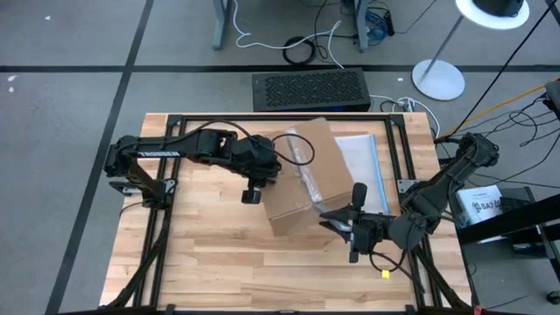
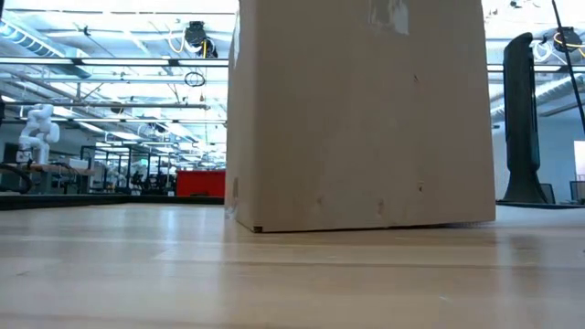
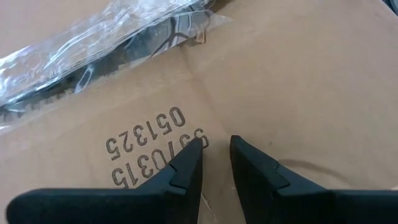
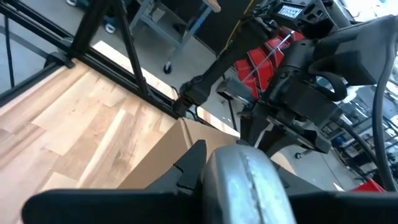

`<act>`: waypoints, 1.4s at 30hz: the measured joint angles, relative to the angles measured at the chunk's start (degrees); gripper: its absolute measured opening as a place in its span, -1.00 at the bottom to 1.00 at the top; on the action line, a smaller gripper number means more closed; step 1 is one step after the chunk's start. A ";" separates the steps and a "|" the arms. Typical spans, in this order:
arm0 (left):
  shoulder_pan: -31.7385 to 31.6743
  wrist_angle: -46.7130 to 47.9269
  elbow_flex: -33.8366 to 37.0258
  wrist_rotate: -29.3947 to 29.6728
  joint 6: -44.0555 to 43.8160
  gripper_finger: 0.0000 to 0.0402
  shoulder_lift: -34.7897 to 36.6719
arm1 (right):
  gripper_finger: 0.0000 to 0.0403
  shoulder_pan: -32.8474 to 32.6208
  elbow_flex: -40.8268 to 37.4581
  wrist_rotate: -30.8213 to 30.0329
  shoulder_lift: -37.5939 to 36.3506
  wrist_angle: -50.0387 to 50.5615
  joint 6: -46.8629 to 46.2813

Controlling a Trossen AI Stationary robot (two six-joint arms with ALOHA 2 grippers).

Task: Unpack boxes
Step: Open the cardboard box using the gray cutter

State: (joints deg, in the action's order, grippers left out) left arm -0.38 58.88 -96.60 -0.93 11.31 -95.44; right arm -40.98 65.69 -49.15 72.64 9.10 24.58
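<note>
L gripper at the plain brown corrugated cardboard carton mid-table, fingers narrowly parted, holding nothing. Carton's long axis runs near-left to far-right. R gripper clamps what's prob a silvery pouch, seen best in wrist view.

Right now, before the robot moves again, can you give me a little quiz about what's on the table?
1. True or false: the box stands on the floor.
2. What lies on top of the box? A. clear plastic B. a ball C. a cup
3. Fill the gap: the left claw points at printed ____ on the box.

Key: 1 false, it stands on the table. 2 A. 3 numbers.
</note>
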 joint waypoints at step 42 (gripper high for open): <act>9.37 2.61 -7.18 9.73 -1.40 -0.56 -0.85 | -0.68 1.99 0.48 0.86 -0.32 -0.47 -4.74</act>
State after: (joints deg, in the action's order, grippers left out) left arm 8.99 61.50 -103.77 8.80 9.92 -96.29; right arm -38.99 66.17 -48.30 72.32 8.62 19.83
